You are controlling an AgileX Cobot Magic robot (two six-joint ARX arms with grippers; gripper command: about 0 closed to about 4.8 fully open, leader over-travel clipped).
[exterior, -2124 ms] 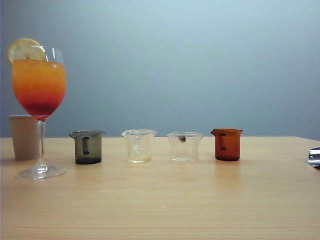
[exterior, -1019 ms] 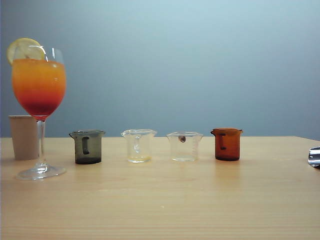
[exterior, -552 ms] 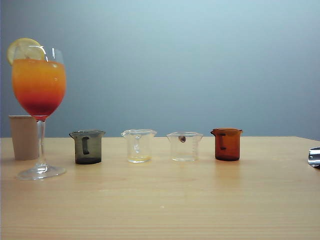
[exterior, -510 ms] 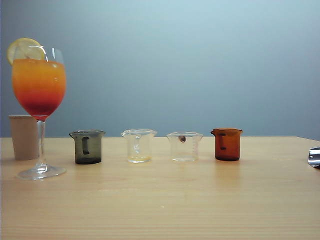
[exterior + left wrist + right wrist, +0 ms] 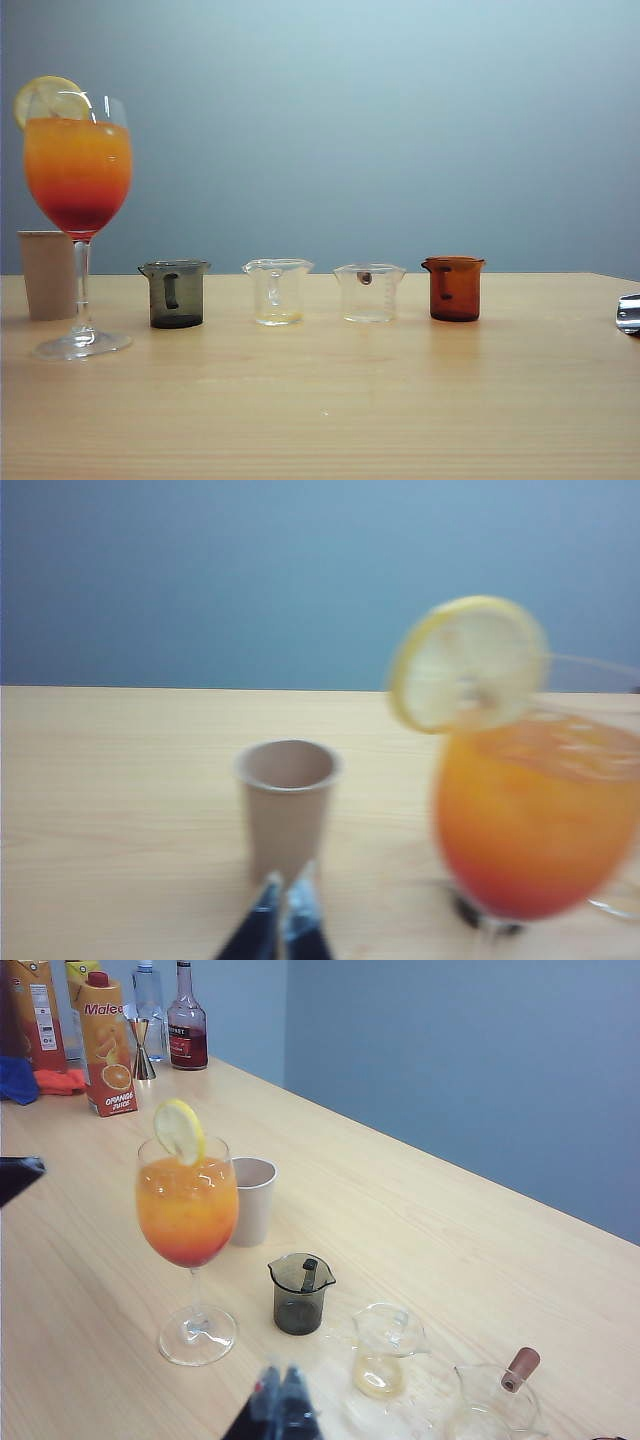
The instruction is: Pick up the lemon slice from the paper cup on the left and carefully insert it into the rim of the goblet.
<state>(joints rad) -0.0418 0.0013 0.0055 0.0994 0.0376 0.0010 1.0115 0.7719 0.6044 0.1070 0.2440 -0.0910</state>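
A pale wooden surface (image 5: 330, 400) runs before a plain blue-grey wall. In the exterior view the lemon slice (image 5: 50, 98) already sits on the rim of the goblet (image 5: 78, 180) at far left, the paper cup (image 5: 47, 274) just behind it; neither arm reaches in.

In the left wrist view the left claw (image 5: 283, 900) is clenched and empty, near the cup, with the slice wedged on the rim to the right.

In the right wrist view the right claw (image 5: 280, 1385) hangs clenched on nothing, well apart from the goblet.

The insertion looks done; judging by this, only retreat remains.
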